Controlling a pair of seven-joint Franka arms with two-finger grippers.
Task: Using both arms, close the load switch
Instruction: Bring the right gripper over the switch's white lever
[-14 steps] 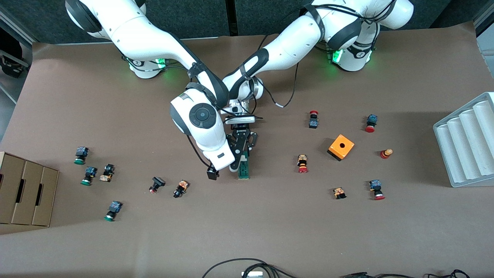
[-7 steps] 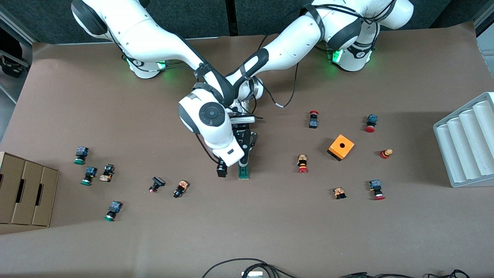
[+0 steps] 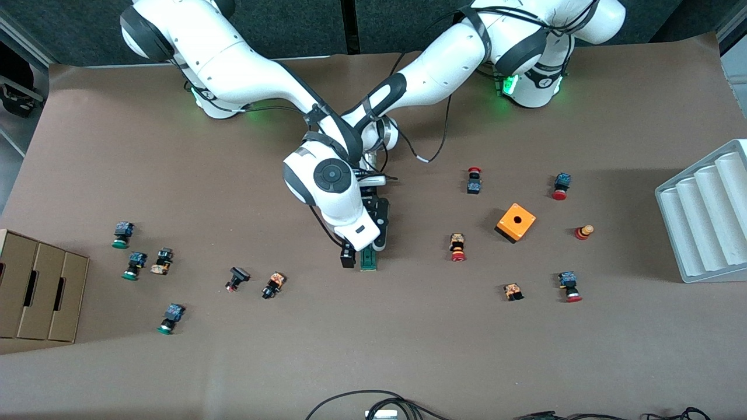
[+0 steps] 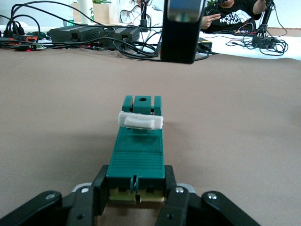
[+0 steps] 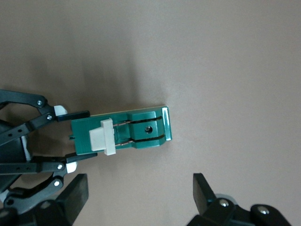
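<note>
Load switch [image 3: 367, 259] lies flat on bench [image 3: 408, 350], middle area, white piece [image 4: 140, 121] on top. Left tool [image 4: 135, 197] low at bench, fingers [image 4: 101, 188] clamped on both sides of switch end toward robot bases. Right tool [image 5: 141, 193] hovers over switch, fingers [image 5: 203, 190] spread wide, holding nothing.

Orange cube [image 3: 516, 222], scattered push buttons [image 3: 458, 247], cardboard boxes [image 3: 38, 286], white tray [image 3: 703, 213]
</note>
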